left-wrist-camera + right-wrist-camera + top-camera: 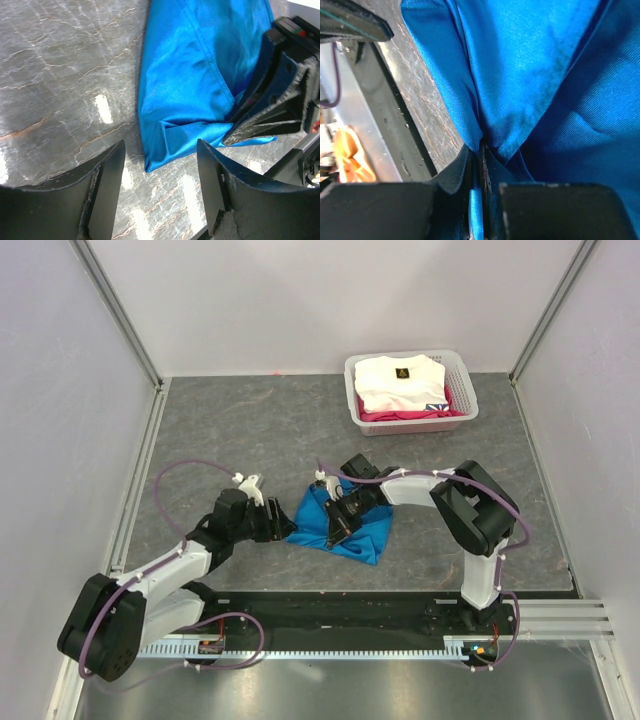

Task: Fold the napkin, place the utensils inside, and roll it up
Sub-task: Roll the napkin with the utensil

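Left hand [160, 150] sits nearest, jaws wide, nothing between them, low over the bench [250, 430] just short of the napkin's [190, 75] folded corner. Right hand [479, 150] is pinched narrow on a pleat of napkin, with a strip of blue running down between its pads.

Napkin lies mid-bench between the two hands, doubled over and rumpled, not flat and not rolled. Utensils: can't find them in any view. They may be under the cloth or out of frame, can't tell.

Step, my read: the fold is in hand, not the roll. Right pins one side, left is free to grab. Next move needs left to close on that near corner without snagging both layers, then pull against right's grip to square the fold. Utensils need locating before any roll.

View differences:
- Right wrist alone proves cloth is inside the grip.
- Left wrist alone shows the tucked corner layers and right's fingers [260, 122] on the hem.
- Top alone gives the layout, though right's arm covers the napkin's middle. Far back, a basket [400, 426] of white and pink clothes stands well apart.
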Robot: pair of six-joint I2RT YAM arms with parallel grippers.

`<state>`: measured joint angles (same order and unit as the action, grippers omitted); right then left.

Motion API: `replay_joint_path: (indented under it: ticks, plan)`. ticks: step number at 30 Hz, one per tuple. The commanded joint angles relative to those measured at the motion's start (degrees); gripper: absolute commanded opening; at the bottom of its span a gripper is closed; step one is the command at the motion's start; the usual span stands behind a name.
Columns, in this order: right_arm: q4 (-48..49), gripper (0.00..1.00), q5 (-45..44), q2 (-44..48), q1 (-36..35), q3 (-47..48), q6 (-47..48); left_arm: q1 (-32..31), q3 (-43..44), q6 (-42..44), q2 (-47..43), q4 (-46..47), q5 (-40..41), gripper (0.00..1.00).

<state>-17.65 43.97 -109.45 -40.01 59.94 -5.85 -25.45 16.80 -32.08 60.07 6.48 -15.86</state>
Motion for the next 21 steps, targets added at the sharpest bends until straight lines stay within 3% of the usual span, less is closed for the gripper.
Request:
replay_joint_path:
  ticks: [1,14,18,19,21]
  plan:
    - [-1.8,0.00,-3.5,-4.5,0.9,-0.5,1.4,0.2,-0.5,2.8,0.9,4.3,-3.0,0.63]
    - [-0.9,0.00,-2.5,-6.8,1.9,-0.2,0.4,0.1,2.1,3.8,10.8,7.2,-2.9,0.45]
    - [-0.9,0.00,-3.3,-6.0,1.9,-0.1,0.0,0.1,3.3,4.0,13.5,7.2,-3.6,0.24]
    - [-0.9,0.00,-3.5,-5.6,1.9,-0.1,-0.2,0.1,3.5,4.1,14.0,7.0,-4.2,0.15]
    - [-1.0,0.00,-4.1,-4.0,1.9,0.0,-1.1,0.1,4.0,4.1,15.1,6.6,-4.8,0.07]
